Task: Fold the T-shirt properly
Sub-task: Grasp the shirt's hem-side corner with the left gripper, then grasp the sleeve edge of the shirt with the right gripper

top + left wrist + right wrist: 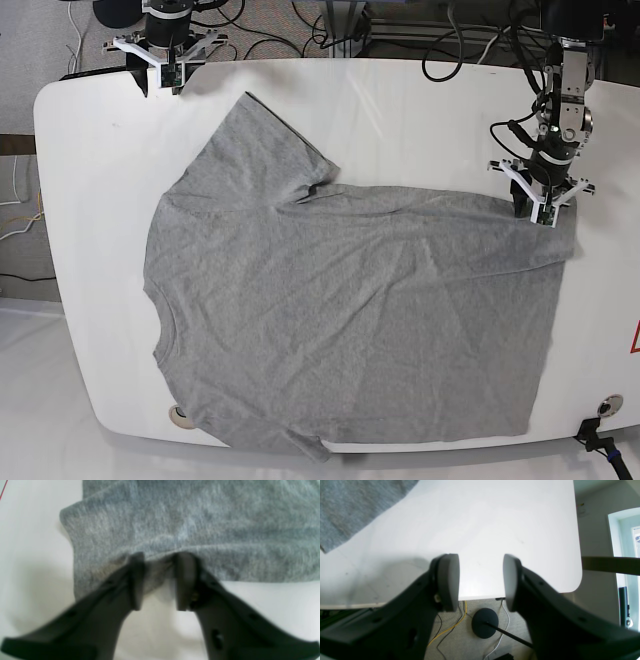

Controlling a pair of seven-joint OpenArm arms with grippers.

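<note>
The heather-grey T-shirt (pixel 350 310) lies spread flat on the white table (pixel 420 110), plain side up, no lettering showing. One sleeve points toward the back left. My left gripper (pixel 543 205) is over the shirt's back right corner. In the left wrist view its jaws (pixel 160 560) stand apart astride the shirt's edge (pixel 200 517), and a small ridge of fabric shows between the fingertips. My right gripper (pixel 165 60) hovers open over the table's back left corner, clear of the cloth. Its fingers (pixel 481 562) hold nothing, and a piece of the shirt (pixel 350 505) shows at the upper left.
Beyond the table's rounded edge, cables and a round black stand base (pixel 485 626) lie on the floor. Two small round fittings (pixel 178 413) (pixel 607 405) sit near the table's front edge. A red mark (pixel 634 340) shows at the right edge.
</note>
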